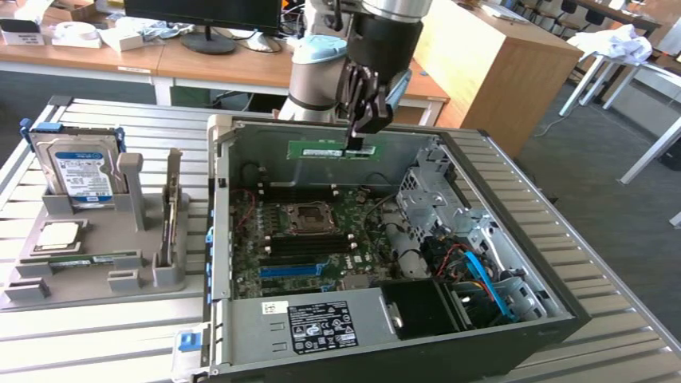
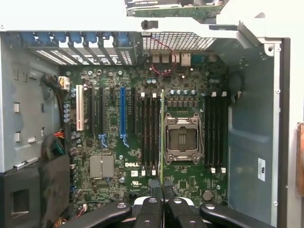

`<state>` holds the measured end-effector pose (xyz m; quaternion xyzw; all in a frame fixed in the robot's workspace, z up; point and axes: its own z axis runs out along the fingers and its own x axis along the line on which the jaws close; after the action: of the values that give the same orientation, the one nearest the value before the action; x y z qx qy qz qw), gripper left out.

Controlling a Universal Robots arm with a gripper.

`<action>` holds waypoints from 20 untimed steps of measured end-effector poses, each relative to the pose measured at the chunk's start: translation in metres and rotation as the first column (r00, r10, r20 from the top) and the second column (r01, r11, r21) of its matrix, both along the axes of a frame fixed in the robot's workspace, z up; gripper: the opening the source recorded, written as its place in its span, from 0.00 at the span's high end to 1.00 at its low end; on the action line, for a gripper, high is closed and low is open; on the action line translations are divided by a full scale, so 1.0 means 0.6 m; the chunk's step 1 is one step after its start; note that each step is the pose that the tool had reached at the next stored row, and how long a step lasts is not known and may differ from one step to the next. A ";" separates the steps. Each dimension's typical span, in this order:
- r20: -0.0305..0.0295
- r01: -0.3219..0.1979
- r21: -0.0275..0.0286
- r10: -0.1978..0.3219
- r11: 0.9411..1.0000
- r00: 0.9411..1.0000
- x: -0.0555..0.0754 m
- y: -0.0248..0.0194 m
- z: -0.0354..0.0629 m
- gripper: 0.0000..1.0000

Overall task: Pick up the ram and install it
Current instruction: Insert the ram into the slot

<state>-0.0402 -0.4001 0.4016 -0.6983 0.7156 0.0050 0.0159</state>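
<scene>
The ram is a long green stick, held level above the open computer case. My gripper is shut on the stick's end at the exterior view's right. In the wrist view the ram appears edge-on as a thin green line running out from my gripper. It hangs over the motherboard, between the black memory slots and the processor socket. The stick is clearly above the board and touches no slot.
A blue slot strip lies beside the memory slots, and more black slots sit past the socket. At the exterior view's left a grey fixture holds a hard drive, a square processor chip and another green stick. The case walls ring the board.
</scene>
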 end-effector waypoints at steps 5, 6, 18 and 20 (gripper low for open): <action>0.000 0.000 0.000 0.000 1.000 1.000 0.000 0.0000 -0.015 0.88; 0.000 0.000 0.000 0.000 1.000 1.000 0.000 0.0001 -0.018 0.88; 0.000 0.000 0.000 0.000 1.000 1.000 0.000 0.0005 -0.054 0.88; 0.000 0.000 0.000 0.000 1.000 1.000 0.000 0.0005 -0.060 0.88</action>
<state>-0.0403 -0.3998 0.3655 -0.6983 0.7156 0.0049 0.0159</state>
